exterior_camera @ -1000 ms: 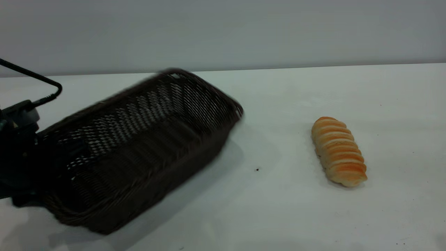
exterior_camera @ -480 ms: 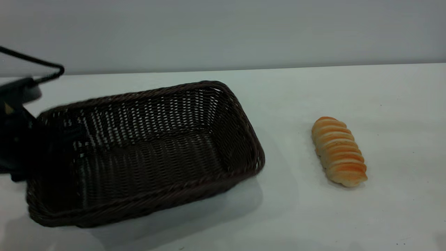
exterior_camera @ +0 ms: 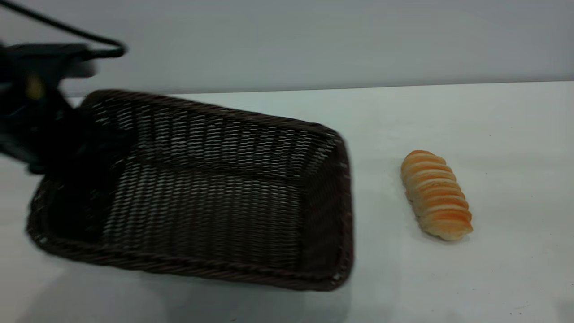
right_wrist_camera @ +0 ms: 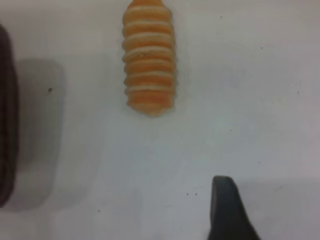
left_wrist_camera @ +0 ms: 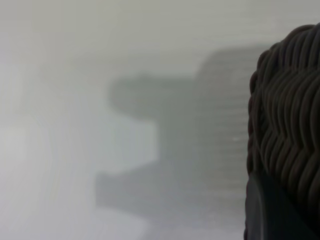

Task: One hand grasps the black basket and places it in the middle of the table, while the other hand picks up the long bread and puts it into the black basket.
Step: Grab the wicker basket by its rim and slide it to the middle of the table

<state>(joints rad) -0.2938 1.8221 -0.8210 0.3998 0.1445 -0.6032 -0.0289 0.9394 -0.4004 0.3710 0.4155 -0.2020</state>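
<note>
The black basket (exterior_camera: 215,206) lies left of the table's middle, its left end raised and its right end low near the table (exterior_camera: 403,278). My left gripper (exterior_camera: 74,148) is shut on the basket's left end wall. In the left wrist view the braided rim (left_wrist_camera: 290,110) sits right against my gripper's finger (left_wrist_camera: 270,210). The long bread (exterior_camera: 436,195) lies on the table to the right of the basket, apart from it. It also shows in the right wrist view (right_wrist_camera: 149,60). A black part of my right gripper (right_wrist_camera: 226,210) hangs above bare table short of the bread.
A black cable (exterior_camera: 67,29) arches over the left arm. The basket's edge (right_wrist_camera: 6,115) shows at the side of the right wrist view. A grey wall (exterior_camera: 314,40) runs behind the table.
The left gripper has risen and moved right with the basket. The basket swung from right end tilted up, through level, to left end raised. The bread has not moved.
</note>
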